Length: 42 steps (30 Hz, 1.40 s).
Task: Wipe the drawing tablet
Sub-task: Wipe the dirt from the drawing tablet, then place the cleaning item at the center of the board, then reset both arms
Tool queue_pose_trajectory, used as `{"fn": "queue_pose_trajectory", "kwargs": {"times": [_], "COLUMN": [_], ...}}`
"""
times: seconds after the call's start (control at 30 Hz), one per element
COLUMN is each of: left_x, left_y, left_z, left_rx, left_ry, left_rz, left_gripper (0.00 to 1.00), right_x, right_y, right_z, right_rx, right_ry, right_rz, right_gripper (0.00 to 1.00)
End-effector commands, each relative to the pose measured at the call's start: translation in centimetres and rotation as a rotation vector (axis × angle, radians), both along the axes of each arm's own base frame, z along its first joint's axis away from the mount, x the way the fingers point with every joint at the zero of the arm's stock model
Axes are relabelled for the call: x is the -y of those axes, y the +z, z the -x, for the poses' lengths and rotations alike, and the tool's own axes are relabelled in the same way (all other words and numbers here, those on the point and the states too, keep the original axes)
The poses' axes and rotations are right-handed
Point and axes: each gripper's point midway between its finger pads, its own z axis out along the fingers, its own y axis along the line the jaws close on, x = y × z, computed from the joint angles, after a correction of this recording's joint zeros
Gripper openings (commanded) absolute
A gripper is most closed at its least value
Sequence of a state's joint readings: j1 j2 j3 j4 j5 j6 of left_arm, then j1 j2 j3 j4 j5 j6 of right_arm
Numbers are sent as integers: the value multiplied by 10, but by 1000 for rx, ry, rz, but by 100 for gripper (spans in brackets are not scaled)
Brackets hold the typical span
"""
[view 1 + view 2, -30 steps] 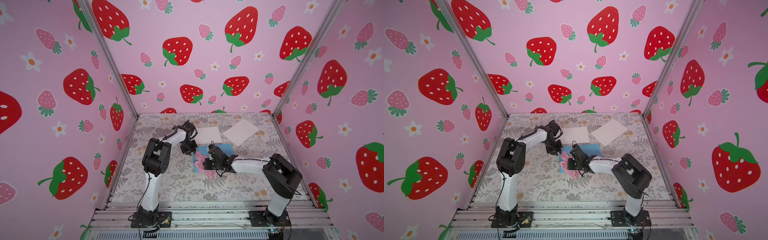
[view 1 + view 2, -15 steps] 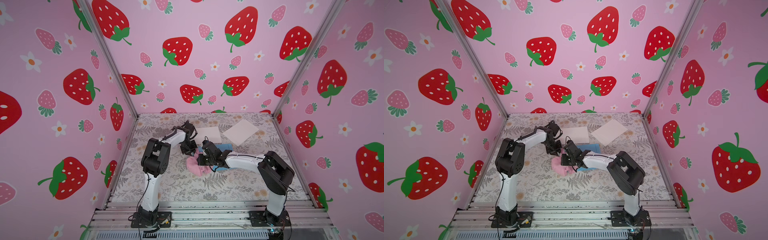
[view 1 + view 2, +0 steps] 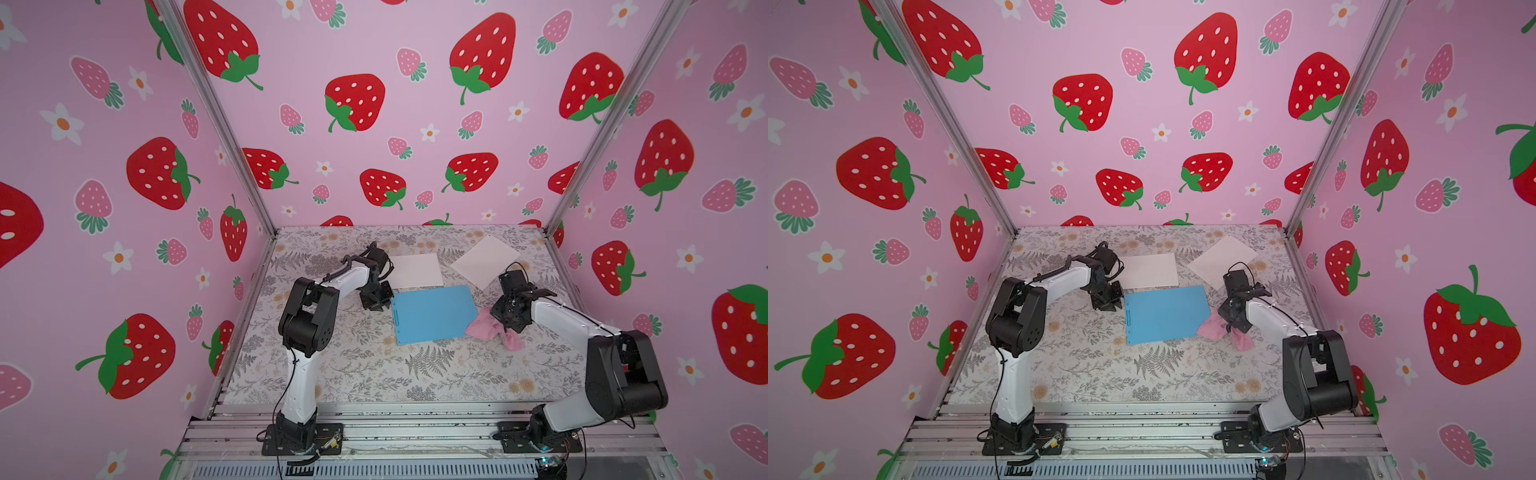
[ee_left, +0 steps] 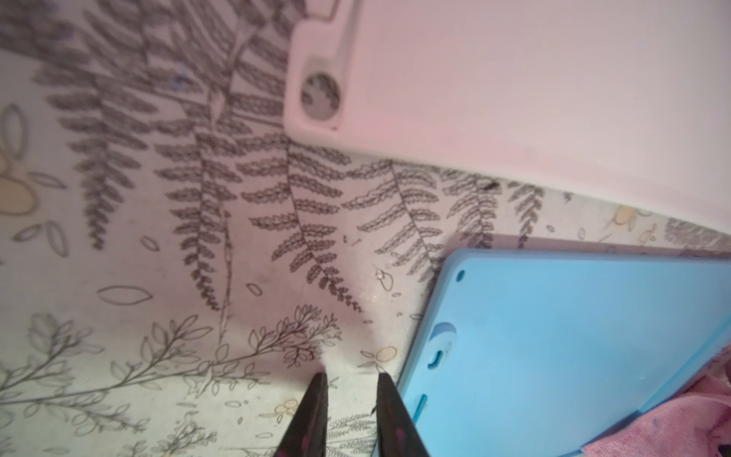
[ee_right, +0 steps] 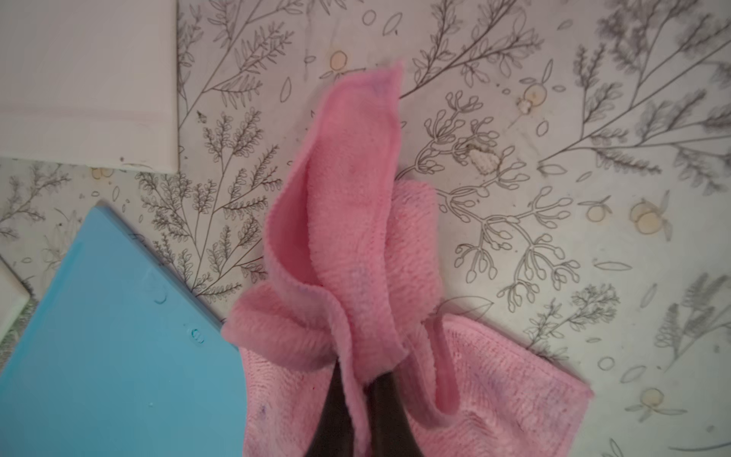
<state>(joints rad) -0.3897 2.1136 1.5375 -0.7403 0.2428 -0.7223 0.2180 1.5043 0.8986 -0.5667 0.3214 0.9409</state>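
I judge that I am done wiping. The drawing tablet (image 3: pixel 432 313) lies flat and blue in the middle of the table. Its face looks bare in both top views, with nothing of mine pressing on it. The pink cloth (image 3: pixel 484 328) is bunched at the tablet's corner nearest my right arm. It touches that corner, but most of it is on the table. My right claw (image 3: pixel 503 319) is clamped tight on a fold of the cloth, and the loose ends spill out around it. My left claw (image 4: pixel 352 378) holds nothing. Its jaws are a narrow gap apart, and it sits low by the tablet's opposite short edge. I cannot tell whether it touches the edge.

The next move calls for letting go of the cloth beside the tablet.

The pink walls (image 3: pixel 374 124) are printed with strawberries and close me in on three sides. The table (image 3: pixel 374 374) wears a fern-and-flower covering. A white board (image 3: pixel 417 270) lies just beyond the tablet's far edge, and a tilted white board (image 3: pixel 484 259) lies near it.
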Motion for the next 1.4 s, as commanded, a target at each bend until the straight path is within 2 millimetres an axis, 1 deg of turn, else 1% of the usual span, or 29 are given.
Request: {"fn": "queue_pose_trajectory", "kwargs": {"times": [0.0, 0.1, 0.2, 0.27, 0.3, 0.4, 0.5, 0.53, 0.57, 0.6, 0.63, 0.7, 0.77, 0.83, 0.87, 0.9, 0.93, 1.07, 1.1, 1.17, 1.2, 1.23, 1.27, 1.33, 1.37], "left_x": [-33, -31, -26, -24, -24, -28, -37, -41, -45, -49, -54, -62, -73, -86, -92, -99, -105, -132, -137, -145, -151, -159, -167, -202, -216], "left_y": [-40, -27, -7, 11, 19, 41, 56, 60, 63, 66, 69, 75, 80, 88, 92, 95, 100, 117, 122, 129, 133, 137, 139, 147, 150], "left_z": [46, 40, 34, 30, 28, 26, 26, 26, 27, 26, 27, 27, 28, 29, 30, 30, 30, 29, 28, 27, 27, 27, 28, 34, 37], "left_rx": [-193, -163, -116, -75, -56, -13, 14, 22, 30, 37, 45, 62, 85, 120, 135, 154, 178, 296, 328, 388, 418, 443, 455, 463, 474], "left_ry": [6, 8, 16, 20, 23, 38, 65, 78, 89, 105, 115, 133, 160, 197, 215, 235, 252, 313, 323, 328, 323, 322, 330, 388, 415], "left_rz": [-154, -141, -113, -94, -86, -66, -51, -47, -41, -34, -29, -25, -26, -27, -27, -25, -20, -58, -65, -92, -120, -162, -213, -408, -486], "left_gripper": [24, 26, 30, 33, 35, 41, 44, 45, 45, 45, 46, 49, 56, 64, 68, 74, 100, 99, 99, 100, 100, 99, 99, 99, 100], "right_x": [8, 16, 24, 36, 44, 61, 71, 74, 75, 75, 74, 71, 71, 72, 73, 75, 78, 86, 86, 78, 69, 62, 61, 54, 45], "right_y": [29, 46, 60, 69, 70, 67, 57, 52, 48, 44, 41, 41, 47, 59, 65, 74, 83, 116, 123, 127, 127, 127, 126, 117, 114], "right_z": [2, -2, 0, 5, 12, 18, 23, 25, 26, 27, 26, 24, 20, 14, 12, 9, 8, -2, -9, -20, -28, -33, -35, -37, -43], "right_rx": [31, 50, 46, 43, 19, -7, -52, -68, -79, -88, -90, -90, -80, -63, -56, -38, -20, 105, 163, 244, 286, 324, 349, 367, 395], "right_ry": [-21, -5, -2, -30, -45, -63, -72, -81, -82, -86, -83, -75, -75, -78, -78, -82, -88, -97, -83, 4, 71, 127, 137, 187, 250], "right_rz": [29, 62, 95, 156, 194, 252, 279, 278, 275, 268, 256, 240, 238, 245, 253, 269, 288, 348, 352, 335, 317, 300, 298, 282, 265], "right_gripper": [0, 0, 1, 6, 9, 16, 24, 25, 29, 35, 46, 65, 80, 96, 99, 99, 99, 99, 99, 99, 99, 99, 99, 99, 99]}}
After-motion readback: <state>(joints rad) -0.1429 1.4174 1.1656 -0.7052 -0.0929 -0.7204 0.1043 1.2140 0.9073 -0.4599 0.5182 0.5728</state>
